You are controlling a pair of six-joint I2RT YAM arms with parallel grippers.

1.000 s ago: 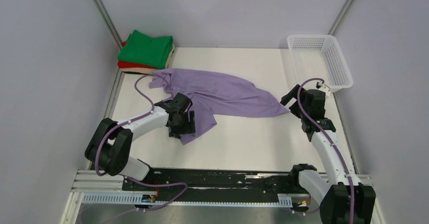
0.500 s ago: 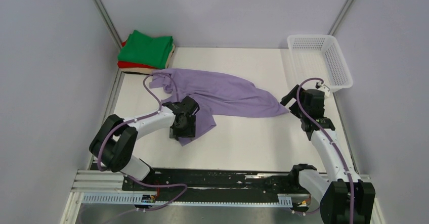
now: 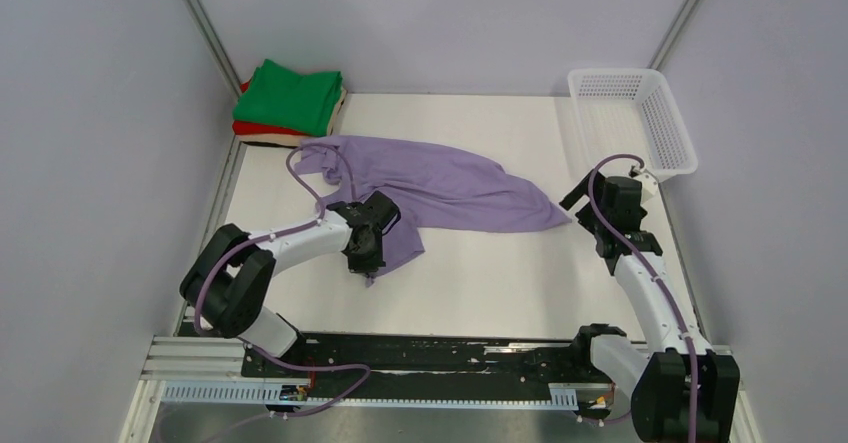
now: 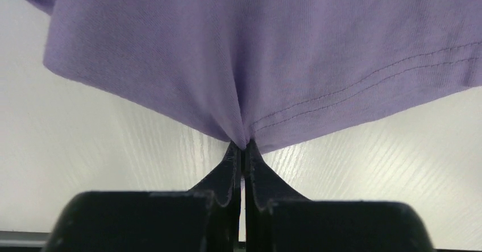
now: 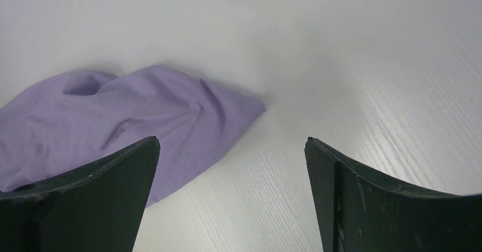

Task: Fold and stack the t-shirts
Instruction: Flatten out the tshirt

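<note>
- I count four t-shirts: one large lavender-purple cloth t-shirt (image 3: 450, 188) lying loose, and three folded ones in a single pile, a green folded t-shirt (image 3: 295, 93) on top, a red folded t-shirt (image 3: 255, 128) under it and a beige folded t-shirt (image 3: 265, 141) at the bottom.
- There is one white plastic mesh basket (image 3: 640, 123), and I have two hands.
- My left hand (image 4: 244, 149) is pinched tight on the stitched hem of the lavender-purple t-shirt, at its near left corner. The cloth puckers into a fold right at the fingertips.
- My right hand (image 5: 233, 144) is spread wide and holds nothing. It hovers low, just right of the shirt's pointed right end, which shows between the fingers (image 5: 102, 178) without touching them.
- The lavender-purple t-shirt sprawls crumpled across the middle of the worktop, from near the pile at the far left to that point on the right.
- The white wood-grain worktop (image 3: 500, 273) is boxed in by plain pale grey walls on the left, far and right sides, with slim metal posts (image 3: 205, 28) in the far corners.
- The pile sits in the far left corner, close to the left wall; a sleeve of the loose shirt lies just beside it.
- The basket stands in the far right corner, along the right edge.
- Bare worktop runs between the shirt and the near metal rail (image 3: 400, 348), and along the far edge between pile and basket.
</note>
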